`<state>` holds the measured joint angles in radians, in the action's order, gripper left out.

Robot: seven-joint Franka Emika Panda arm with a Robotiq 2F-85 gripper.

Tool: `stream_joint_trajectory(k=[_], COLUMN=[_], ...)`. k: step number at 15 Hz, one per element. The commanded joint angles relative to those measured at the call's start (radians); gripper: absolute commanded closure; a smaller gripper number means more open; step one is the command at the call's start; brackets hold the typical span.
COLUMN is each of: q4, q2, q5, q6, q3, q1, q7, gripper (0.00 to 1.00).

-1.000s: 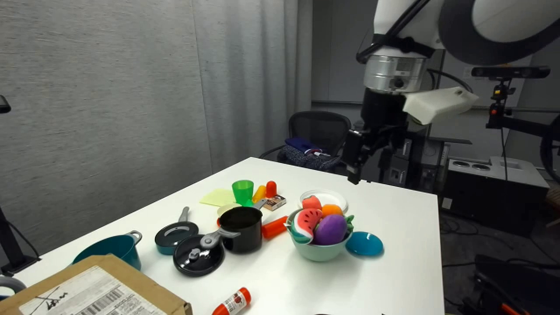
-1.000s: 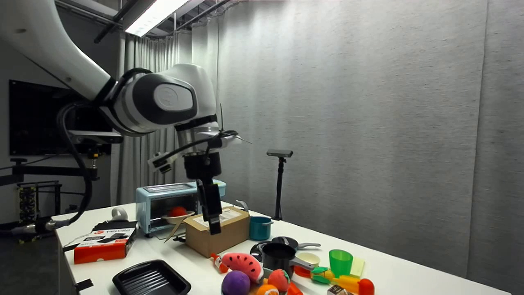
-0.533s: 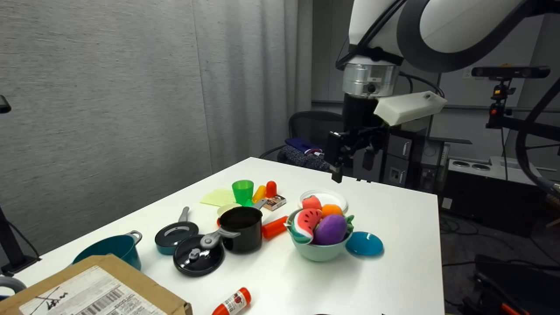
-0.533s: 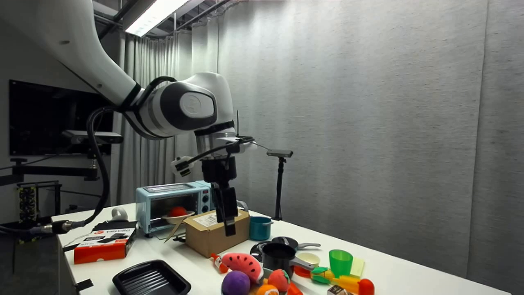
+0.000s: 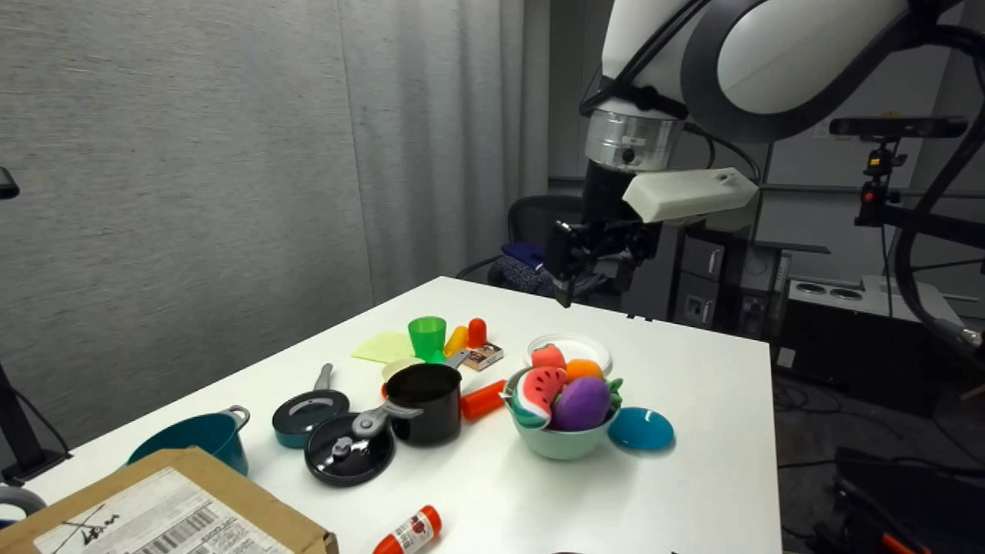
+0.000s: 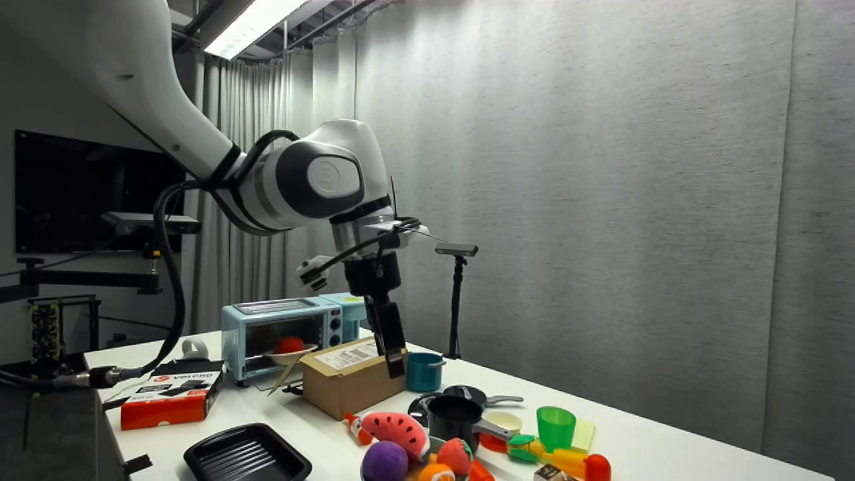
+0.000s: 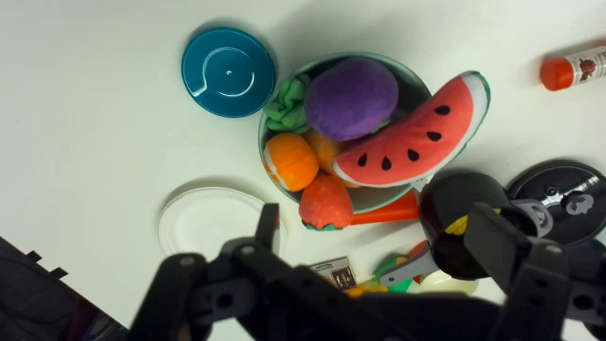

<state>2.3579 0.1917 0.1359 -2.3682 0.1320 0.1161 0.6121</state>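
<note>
Wrist view: the empty hand (image 7: 378, 225) hangs spread — the plush watermelon slice (image 7: 408, 138) lies up-frame, long axis running lower-left to upper-right.

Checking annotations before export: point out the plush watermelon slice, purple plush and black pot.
Plush watermelon slice (image 7: 416, 142): wrist view, on its red face among the seeds.
Purple plush (image 7: 351, 98): wrist view, middle of its rounded body.
Black pot (image 5: 435, 419): in an exterior view, on its outer side wall.
</note>
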Motion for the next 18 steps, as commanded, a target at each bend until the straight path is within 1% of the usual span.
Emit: stream_joint_trajectory(k=[1,3,4,7,9,11,14,15,18], q4=[-0.068,-0.081,-0.089,-0.127,-0.150,-0.183,-0.243,-0.267,-0.318], q2=[-0.090,-0.132,-0.154,-0.225,-0.271,-0.317,-0.390,-0.415,-0.473], q5=[-0.022,0.003,-0.014,-0.127,-0.240,-0.316,-0.354,-0.346,-0.332], q6=[-0.075,-0.142,-0.165,-0.171,-0.181,-0.176,-0.124,-0.076,-0.018], q3=[-0.024,-0.029,-0.034,-0.056,-0.064,-0.071,-0.087,-0.094,-0.109], q1=[-0.026,-0.028,-0.033,-0.053,-0.064,-0.069,-0.074,-0.077,-0.089], q7=[0.030,0.036,0.026,-0.017,-0.074,-0.113,-0.119,-0.103,-0.094], gripper=[0.00,0.00,0.00,0.00,0.00,0.00,0.00,0.00,0.00])
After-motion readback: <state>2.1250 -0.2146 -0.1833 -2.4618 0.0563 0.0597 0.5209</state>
